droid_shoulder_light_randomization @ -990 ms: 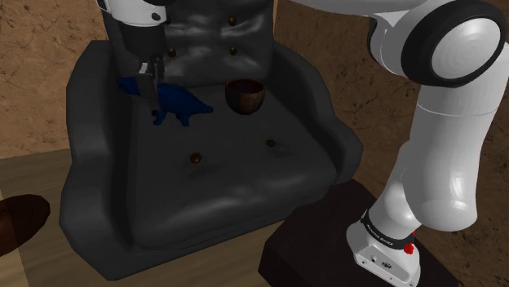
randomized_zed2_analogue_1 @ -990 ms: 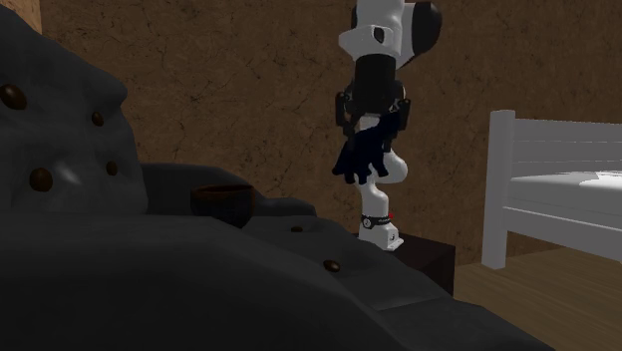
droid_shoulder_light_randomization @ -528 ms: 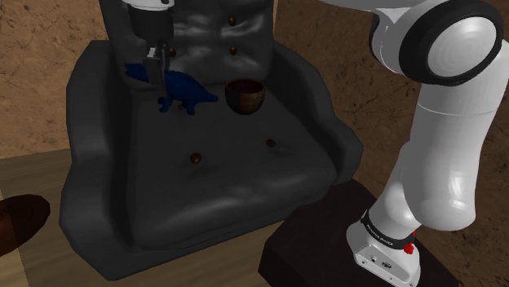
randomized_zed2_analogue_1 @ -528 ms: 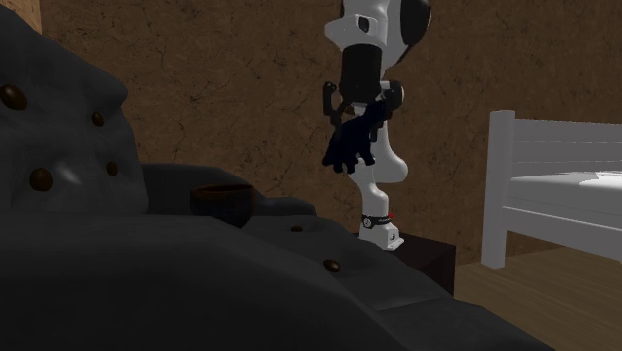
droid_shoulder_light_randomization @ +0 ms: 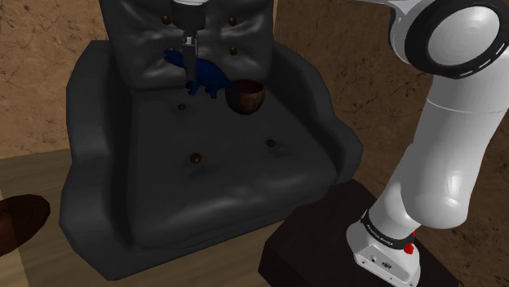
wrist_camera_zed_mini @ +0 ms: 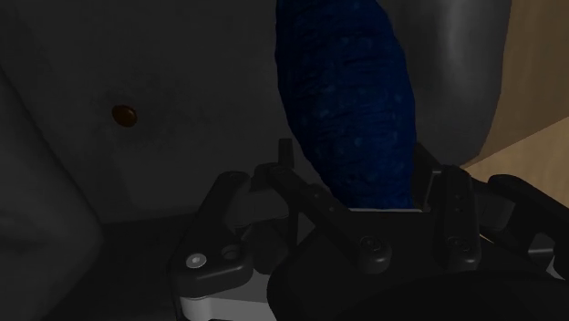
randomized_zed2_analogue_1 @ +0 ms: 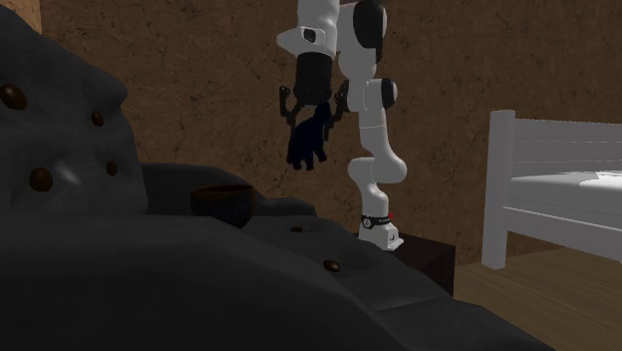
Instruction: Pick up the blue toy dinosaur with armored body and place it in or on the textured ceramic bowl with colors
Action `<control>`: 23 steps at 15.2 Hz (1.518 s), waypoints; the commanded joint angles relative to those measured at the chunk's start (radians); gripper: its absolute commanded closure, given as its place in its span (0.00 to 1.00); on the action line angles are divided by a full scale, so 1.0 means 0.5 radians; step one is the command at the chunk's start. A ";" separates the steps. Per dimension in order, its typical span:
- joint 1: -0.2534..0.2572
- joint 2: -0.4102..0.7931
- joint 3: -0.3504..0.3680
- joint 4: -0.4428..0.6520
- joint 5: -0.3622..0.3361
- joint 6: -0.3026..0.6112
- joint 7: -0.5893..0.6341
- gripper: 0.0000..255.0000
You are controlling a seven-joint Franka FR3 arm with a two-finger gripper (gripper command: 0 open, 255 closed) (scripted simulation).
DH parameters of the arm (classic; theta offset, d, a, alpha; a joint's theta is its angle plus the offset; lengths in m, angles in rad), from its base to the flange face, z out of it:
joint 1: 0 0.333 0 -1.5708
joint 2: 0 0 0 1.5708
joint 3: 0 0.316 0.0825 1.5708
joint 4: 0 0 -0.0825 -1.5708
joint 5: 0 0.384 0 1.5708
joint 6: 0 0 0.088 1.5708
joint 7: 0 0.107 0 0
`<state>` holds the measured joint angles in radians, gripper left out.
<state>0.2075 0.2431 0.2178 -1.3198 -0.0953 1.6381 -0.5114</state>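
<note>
The blue toy dinosaur (droid_shoulder_light_randomization: 205, 78) hangs in the air above the dark armchair seat, with my black gripper (droid_shoulder_light_randomization: 190, 68) shut on it. In the shoulder view it is just left of and a little above the brown bowl (droid_shoulder_light_randomization: 245, 95), which stands on the seat near the backrest. In the second exterior view the dinosaur (randomized_zed2_analogue_1: 307, 146) dangles from the gripper (randomized_zed2_analogue_1: 311, 118), well above and to the right of the bowl (randomized_zed2_analogue_1: 221, 200). The wrist view has the blue textured body (wrist_camera_zed_mini: 346, 100) clasped in the gripper (wrist_camera_zed_mini: 357, 187).
The dark grey buttoned armchair (droid_shoulder_light_randomization: 204, 175) has raised arms on both sides and a tall backrest (droid_shoulder_light_randomization: 204, 33). My dark stand (droid_shoulder_light_randomization: 326, 240) sits by its front corner. A brown object (droid_shoulder_light_randomization: 18, 220) lies on the wooden floor. A white bed frame (randomized_zed2_analogue_1: 558, 194) stands further off.
The gripper has carried the dinosaur up and toward the shoulder view's right, from over the seat's left part to beside the bowl. The bowl has not moved.
</note>
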 commanded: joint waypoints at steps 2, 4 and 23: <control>-0.087 -0.012 -0.046 0.004 0.024 -0.006 -0.135 1.00; -0.145 -0.011 -0.078 0.011 0.039 -0.008 -0.224 1.00; -0.583 0.283 -0.297 0.376 0.130 -0.061 -0.884 1.00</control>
<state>-0.0816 0.3895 0.0701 -1.1117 -0.0313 1.5912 -0.9505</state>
